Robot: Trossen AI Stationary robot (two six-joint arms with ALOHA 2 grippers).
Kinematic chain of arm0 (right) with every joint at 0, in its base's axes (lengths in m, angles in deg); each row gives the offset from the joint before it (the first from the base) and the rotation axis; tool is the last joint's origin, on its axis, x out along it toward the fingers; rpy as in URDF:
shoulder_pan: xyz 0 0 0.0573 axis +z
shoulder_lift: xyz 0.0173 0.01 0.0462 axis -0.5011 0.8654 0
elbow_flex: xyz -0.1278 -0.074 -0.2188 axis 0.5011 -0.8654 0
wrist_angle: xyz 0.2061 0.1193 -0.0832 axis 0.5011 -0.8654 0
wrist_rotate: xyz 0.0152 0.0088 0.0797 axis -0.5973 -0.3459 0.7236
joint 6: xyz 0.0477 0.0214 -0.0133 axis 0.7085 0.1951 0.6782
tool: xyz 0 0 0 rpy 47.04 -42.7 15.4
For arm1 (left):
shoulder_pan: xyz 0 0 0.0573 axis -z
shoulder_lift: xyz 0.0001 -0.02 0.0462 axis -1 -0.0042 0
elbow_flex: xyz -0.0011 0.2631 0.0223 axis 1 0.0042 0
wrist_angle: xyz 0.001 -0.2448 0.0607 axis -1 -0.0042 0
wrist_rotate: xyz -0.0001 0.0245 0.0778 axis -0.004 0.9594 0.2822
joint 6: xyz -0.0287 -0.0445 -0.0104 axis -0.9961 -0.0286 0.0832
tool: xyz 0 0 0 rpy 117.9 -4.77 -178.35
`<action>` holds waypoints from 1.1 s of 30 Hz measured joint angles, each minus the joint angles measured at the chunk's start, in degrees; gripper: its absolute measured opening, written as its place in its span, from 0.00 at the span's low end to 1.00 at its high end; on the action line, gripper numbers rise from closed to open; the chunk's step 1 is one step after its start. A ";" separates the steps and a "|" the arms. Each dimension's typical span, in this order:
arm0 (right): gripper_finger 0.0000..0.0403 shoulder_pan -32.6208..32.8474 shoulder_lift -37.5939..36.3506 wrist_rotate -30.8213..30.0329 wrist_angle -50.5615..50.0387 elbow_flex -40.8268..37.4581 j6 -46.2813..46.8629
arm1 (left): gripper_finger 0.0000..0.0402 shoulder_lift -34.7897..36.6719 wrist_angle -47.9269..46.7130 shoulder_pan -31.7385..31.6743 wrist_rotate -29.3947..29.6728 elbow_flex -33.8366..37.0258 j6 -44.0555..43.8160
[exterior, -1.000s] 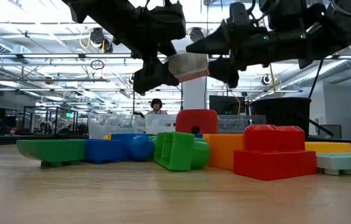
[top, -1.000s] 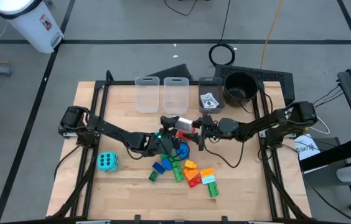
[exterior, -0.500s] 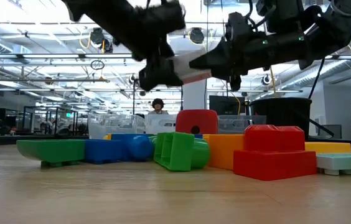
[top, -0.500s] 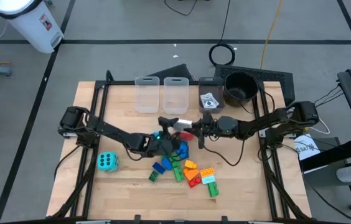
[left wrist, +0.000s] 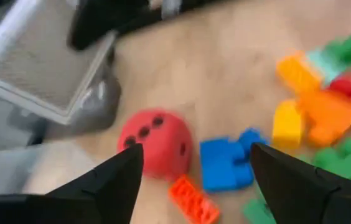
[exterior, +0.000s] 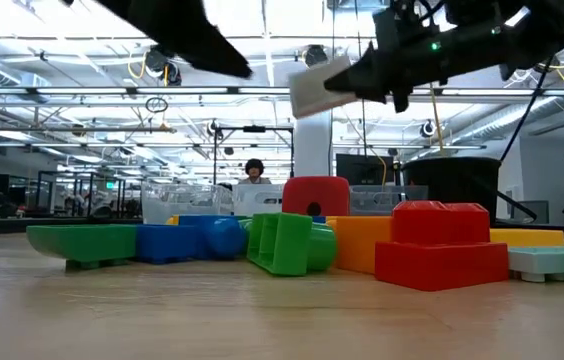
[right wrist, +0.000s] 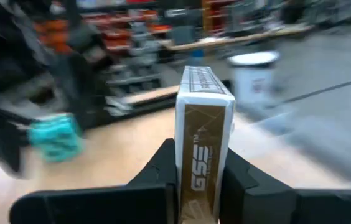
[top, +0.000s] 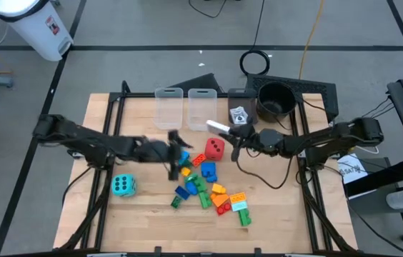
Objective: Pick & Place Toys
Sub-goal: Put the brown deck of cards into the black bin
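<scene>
Bricks [top: 209, 187] cluster beside red die [top: 215, 148], near bins [top: 185, 107].

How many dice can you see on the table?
2. The red die sits near the middle, just behind the pile of bricks. The teal die sits alone off to the left side. Nothing seems to hide another one.
</scene>
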 joint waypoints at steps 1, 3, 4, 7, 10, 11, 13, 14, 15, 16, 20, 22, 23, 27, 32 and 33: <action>0.09 -0.47 -0.79 -0.94 -1.72 -0.02 -1.32 | 0.71 2.97 2.76 -1.34 -1.56 2.79 -0.09; 0.09 -2.19 -2.99 -1.57 -7.53 0.43 -2.36 | 0.69 8.52 8.56 -3.58 -2.66 8.30 -1.15; 0.09 -3.35 -3.98 -1.71 -11.31 1.53 -2.41 | 0.69 11.13 10.60 -4.42 -2.66 11.23 -1.80; 0.09 -7.83 -5.70 -2.34 -24.49 6.24 -2.50 | 0.68 17.42 17.28 -6.56 -2.99 18.56 -3.17; 0.09 -12.76 -5.06 -2.96 -36.16 10.46 -3.73 | 0.69 23.15 22.16 -8.19 -2.55 24.02 -3.52; 0.09 -14.29 -4.74 -3.39 -39.30 11.42 -4.88 | 0.70 24.69 23.09 -8.57 -2.52 25.53 -3.75; 0.09 -17.64 -3.80 -4.33 -42.55 12.78 -7.80 | 0.71 26.90 23.48 -9.52 -2.71 27.69 -3.93; 0.09 -19.16 -3.52 -4.51 -43.86 13.07 -9.29 | 0.71 27.56 23.48 -9.87 -2.68 28.42 -3.96; 0.09 -20.38 -3.12 -4.69 -45.16 13.09 -10.63 | 0.72 28.12 23.48 -10.14 -2.57 29.06 -4.15; 0.09 -21.62 -2.50 -4.75 -45.85 13.09 -11.79 | 0.72 28.66 23.36 -10.48 -2.42 29.73 -4.26; 0.09 -25.92 -0.06 -4.56 -47.58 13.16 -15.11 | 0.72 28.72 22.86 -11.58 -2.49 30.38 -4.81; 0.09 -27.42 1.63 -4.56 -47.14 13.27 -16.15 | 0.72 28.73 22.84 -12.10 -2.68 30.43 -4.90; 0.09 -27.95 2.41 -4.58 -47.53 13.21 -16.51 | 0.71 28.75 22.90 -12.24 -2.93 30.43 -4.98; 0.11 -28.82 5.59 -4.53 -46.20 13.20 -19.07 | 0.70 28.74 22.77 -12.84 -3.13 30.43 -5.23; 0.13 -28.80 8.37 -4.78 -44.69 13.22 -23.26 | 0.69 28.74 21.67 -12.89 -3.56 30.43 -5.20; 0.14 -28.80 8.71 -4.90 -44.43 13.22 -23.67 | 0.69 28.74 21.32 -12.91 -3.58 30.43 -5.19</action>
